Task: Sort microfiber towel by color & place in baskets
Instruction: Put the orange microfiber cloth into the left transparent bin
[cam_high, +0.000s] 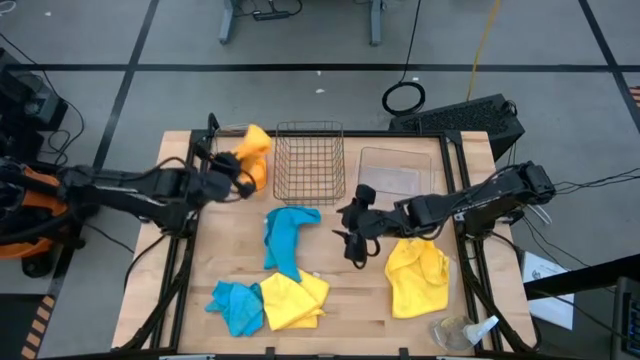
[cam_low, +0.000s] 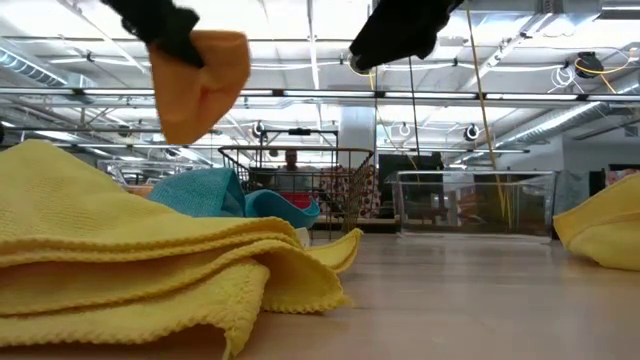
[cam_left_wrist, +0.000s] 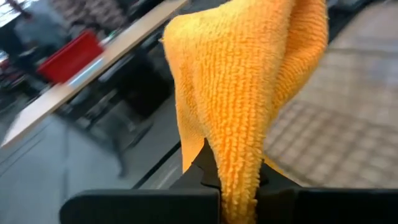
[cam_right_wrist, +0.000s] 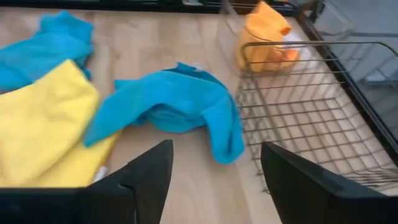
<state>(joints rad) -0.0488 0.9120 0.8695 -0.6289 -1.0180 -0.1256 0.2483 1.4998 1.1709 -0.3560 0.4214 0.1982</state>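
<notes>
My left gripper (cam_high: 241, 178) is shut on an orange towel (cam_high: 256, 150), raised at the far left beside the dark wire basket (cam_high: 310, 160). A clear tub (cam_high: 395, 172) stands to the right of that basket. My right gripper (cam_high: 350, 238) hangs open above the table's middle, nothing between its fingers (cam_right_wrist: 214, 155). It is between a crumpled blue towel (cam_high: 285, 235) and a yellow towel (cam_high: 415, 275), both lying on the wood. Another blue towel (cam_high: 235, 305) and a yellow one (cam_high: 292, 300) lie overlapping near the front edge. My left gripper pinches a thin edge of the orange towel (cam_left_wrist: 239, 183) between its two fingers. It comes from the table's left, nearly level. The towel is lifted clear of the table, and its free part (cam_low: 200, 85) droops beside and below the fingers.
A black case (cam_high: 470, 120) sits off the table's far right corner. A crumpled clear plastic piece (cam_high: 460, 330) lies at the near right corner. Bare wood (cam_high: 345, 310) shows between the towel piles. A person (cam_low: 291, 160) shows far behind the wire basket (cam_low: 300, 185).
</notes>
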